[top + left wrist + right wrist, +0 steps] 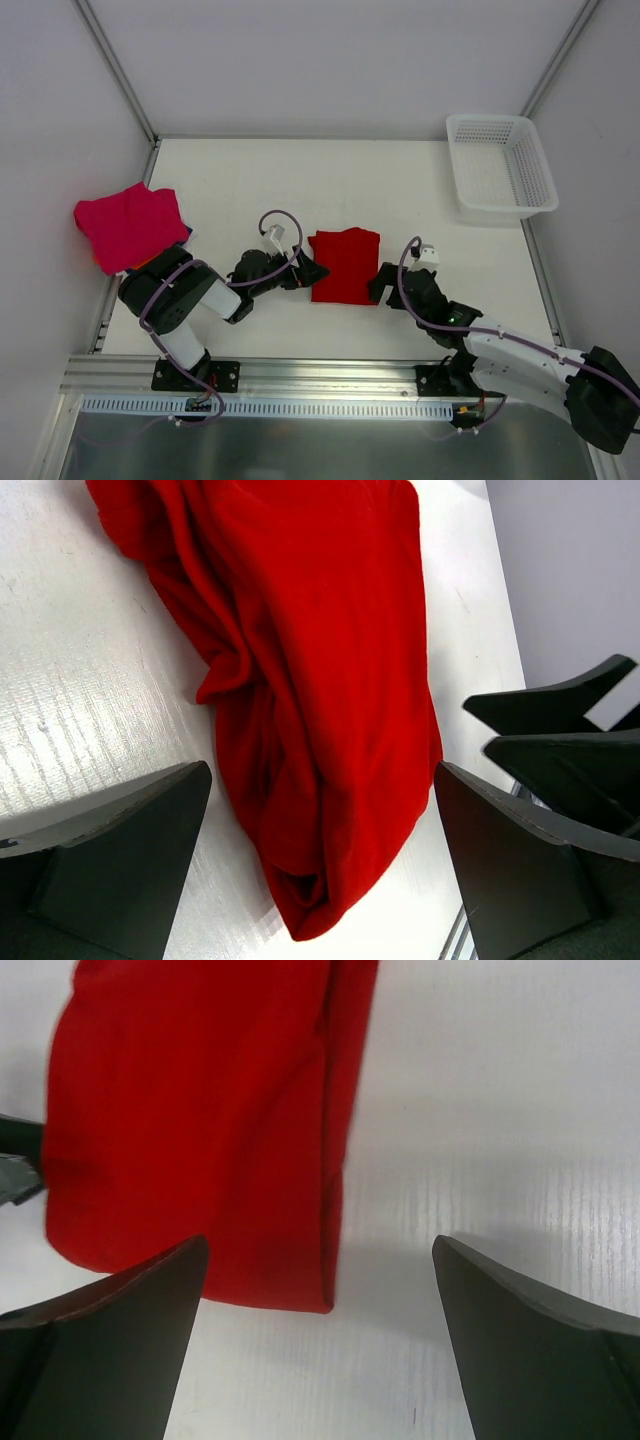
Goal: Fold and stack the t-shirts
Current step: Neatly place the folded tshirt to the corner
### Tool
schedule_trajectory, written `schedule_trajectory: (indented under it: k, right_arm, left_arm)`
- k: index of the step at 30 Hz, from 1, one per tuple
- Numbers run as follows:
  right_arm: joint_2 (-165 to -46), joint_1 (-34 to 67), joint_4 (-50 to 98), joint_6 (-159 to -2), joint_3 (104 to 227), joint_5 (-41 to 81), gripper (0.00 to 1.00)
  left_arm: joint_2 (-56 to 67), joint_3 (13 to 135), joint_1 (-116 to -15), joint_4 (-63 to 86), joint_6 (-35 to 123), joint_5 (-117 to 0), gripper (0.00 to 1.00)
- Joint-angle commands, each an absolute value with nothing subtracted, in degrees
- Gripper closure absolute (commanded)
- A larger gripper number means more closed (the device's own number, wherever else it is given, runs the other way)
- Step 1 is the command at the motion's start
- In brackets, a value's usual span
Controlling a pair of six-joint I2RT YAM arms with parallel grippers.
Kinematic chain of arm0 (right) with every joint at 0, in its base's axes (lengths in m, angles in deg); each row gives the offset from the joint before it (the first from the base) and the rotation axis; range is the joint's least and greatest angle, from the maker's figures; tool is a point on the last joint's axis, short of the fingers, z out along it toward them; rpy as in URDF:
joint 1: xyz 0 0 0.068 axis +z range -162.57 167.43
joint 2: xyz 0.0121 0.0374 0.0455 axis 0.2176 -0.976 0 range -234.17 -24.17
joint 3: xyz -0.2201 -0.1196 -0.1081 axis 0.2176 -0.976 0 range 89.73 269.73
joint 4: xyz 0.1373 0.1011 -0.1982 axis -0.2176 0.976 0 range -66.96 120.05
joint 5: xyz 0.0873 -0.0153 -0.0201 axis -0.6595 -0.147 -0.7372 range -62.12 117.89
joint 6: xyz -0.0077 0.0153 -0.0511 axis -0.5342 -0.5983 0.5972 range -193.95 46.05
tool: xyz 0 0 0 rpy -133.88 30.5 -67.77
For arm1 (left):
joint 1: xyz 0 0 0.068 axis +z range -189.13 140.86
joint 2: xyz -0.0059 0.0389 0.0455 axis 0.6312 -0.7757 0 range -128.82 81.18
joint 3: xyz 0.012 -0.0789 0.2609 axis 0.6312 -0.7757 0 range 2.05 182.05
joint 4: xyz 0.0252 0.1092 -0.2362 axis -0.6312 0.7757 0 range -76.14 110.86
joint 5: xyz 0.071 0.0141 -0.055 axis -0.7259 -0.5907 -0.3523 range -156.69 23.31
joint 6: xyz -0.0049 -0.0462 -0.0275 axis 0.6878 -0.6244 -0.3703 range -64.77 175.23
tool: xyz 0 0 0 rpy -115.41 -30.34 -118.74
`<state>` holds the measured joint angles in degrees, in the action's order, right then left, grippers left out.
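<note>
Left gripper [318, 272]: we see the jaws spread wide with nothing in them, at 9 o'clock of the red t-shirt [345, 264].
Right gripper [378, 284]: also wide and empty, at 4 o'clock of the same shirt.
Red t-shirt: it lies partly folded and rumpled near the middle of the table [400, 190].
Handling: we judge it light, limp and not fragile. It is likely to sag and bunch up.
Hold: we would pinch its near corners, through all the layers.
Pile of t-shirts [128, 225]: at 9 o'clock, with the magenta one on top.
Basket [500, 165]: at 2 o'clock, well apart from the shirts.
</note>
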<state>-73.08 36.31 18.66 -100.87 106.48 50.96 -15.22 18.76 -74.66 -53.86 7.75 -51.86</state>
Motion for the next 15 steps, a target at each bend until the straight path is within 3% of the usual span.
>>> schedule_trajectory:
  k: [1,15]
  right_arm:
    - [-76.28,35.16,9.17,-103.40,104.76,49.16,0.01]
    - [-86.40,31.64,-7.45,-106.12,100.98,47.05,0.01]
  left_arm:
    - [-17.69,16.46,-74.12,-46.25,8.21,-51.49,0.01]
    - [-18.05,14.36,-73.76,-48.28,7.86,-51.75,0.01]
